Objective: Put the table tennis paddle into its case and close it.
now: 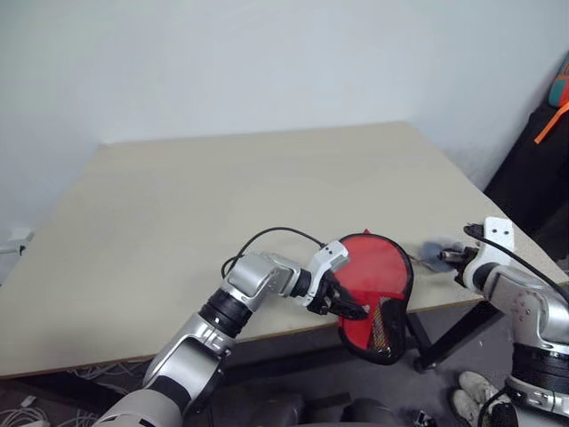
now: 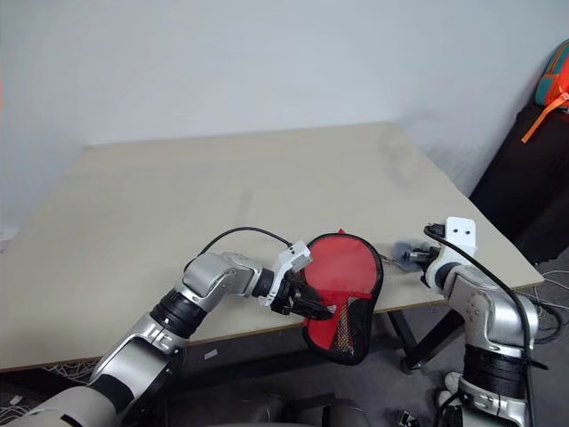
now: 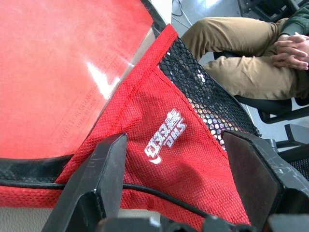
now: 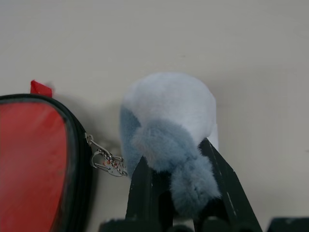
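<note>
Case pinned at the desk's near edge while its zipper charm is pulled

Head view: the left gripper holds the case, which overhangs the near edge of the desk, probably to steady it; the right gripper sits just beside its far side at a grey fuzzy lump. Left wrist view: the wide-set fingers straddle the case's red fabric corner, mesh and logo visible, a seated person behind. Right wrist view: narrow fingers pinch the plush charm, chained to the zipper rim, likely for closing. The table tennis paddle appears to lie inside, red behind the clear window.
</note>
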Controlling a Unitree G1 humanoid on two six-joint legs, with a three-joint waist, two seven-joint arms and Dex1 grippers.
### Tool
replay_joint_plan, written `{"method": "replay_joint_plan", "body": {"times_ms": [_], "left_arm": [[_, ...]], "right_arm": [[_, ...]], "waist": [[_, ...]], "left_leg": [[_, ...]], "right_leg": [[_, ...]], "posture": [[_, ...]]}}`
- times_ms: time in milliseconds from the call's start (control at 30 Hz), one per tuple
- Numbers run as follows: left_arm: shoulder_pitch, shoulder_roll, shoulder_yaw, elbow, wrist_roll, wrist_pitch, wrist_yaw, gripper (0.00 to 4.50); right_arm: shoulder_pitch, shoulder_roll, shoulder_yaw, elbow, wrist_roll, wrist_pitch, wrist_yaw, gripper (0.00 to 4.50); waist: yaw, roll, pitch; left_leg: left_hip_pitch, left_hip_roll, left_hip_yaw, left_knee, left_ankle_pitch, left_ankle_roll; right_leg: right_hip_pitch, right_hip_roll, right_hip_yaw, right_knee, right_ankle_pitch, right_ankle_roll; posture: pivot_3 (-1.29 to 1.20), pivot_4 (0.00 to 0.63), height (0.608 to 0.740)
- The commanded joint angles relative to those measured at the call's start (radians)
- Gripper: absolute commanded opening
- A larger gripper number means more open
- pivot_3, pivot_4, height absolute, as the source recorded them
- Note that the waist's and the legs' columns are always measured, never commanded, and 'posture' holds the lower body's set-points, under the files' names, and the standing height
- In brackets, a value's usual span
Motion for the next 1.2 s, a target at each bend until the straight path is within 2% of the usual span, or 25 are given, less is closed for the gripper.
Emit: {"method": "replay_joint_plan", "body": {"times_ms": [33, 333, 633, 933, 1200], "left_arm": [[0.000, 0.009, -0.020, 0.040, 0.033, 0.017, 0.013, 3.35], [-0.003, 0.001, -0.022, 0.055, 0.034, 0.013, 0.004, 3.35], [-0.005, -0.010, -0.025, 0.073, 0.036, 0.007, -0.003, 3.35], [-0.007, -0.011, -0.028, 0.080, 0.038, 0.003, -0.014, 3.35], [-0.020, -0.021, -0.037, 0.103, 0.043, -0.007, -0.028, 3.35]], "right_arm": [[0.055, -0.069, -0.048, -0.160, 0.076, 0.081, 0.071, 0.07], [0.296, -0.207, 0.018, -0.367, 0.187, 0.165, 0.226, 0.07], [0.436, -0.236, -0.046, -0.429, 0.246, 0.237, 0.269, 0.06], [0.716, -0.278, -0.163, -0.594, 0.330, 0.123, 0.423, 0.06], [0.984, -0.299, -0.195, -0.663, 0.305, -0.095, 0.568, 0.05]], "waist": [[0.004, -0.001, 0.000], [0.006, -0.004, 0.003], [0.020, -0.007, 0.004], [0.025, -0.008, 0.005], [0.024, -0.008, 0.005]], "left_leg": [[0.000, 0.000, 0.000, 0.000, 0.000, 0.000], [-0.003, 0.000, 0.000, 0.004, -0.003, 0.005], [-0.004, 0.000, 0.000, 0.005, -0.004, 0.006], [-0.006, 0.000, 0.000, 0.008, -0.008, 0.009], [-0.006, 0.000, 0.000, 0.011, -0.009, 0.011]], "right_leg": [[0.000, 0.000, 0.000, 0.000, 0.000, 0.001], [0.001, -0.002, -0.001, 0.000, -0.003, 0.004], [0.001, -0.002, -0.003, -0.002, -0.004, 0.006], [0.001, -0.003, -0.003, -0.004, -0.005, 0.008], [0.004, -0.003, -0.003, -0.004, -0.006, 0.008]], "posture": [[0.00, 0.000, 0.740], [0.00, 0.000, 0.740], [0.00, 0.000, 0.740], [0.00, 0.000, 0.740], [0.00, 0.000, 0.740]]}}
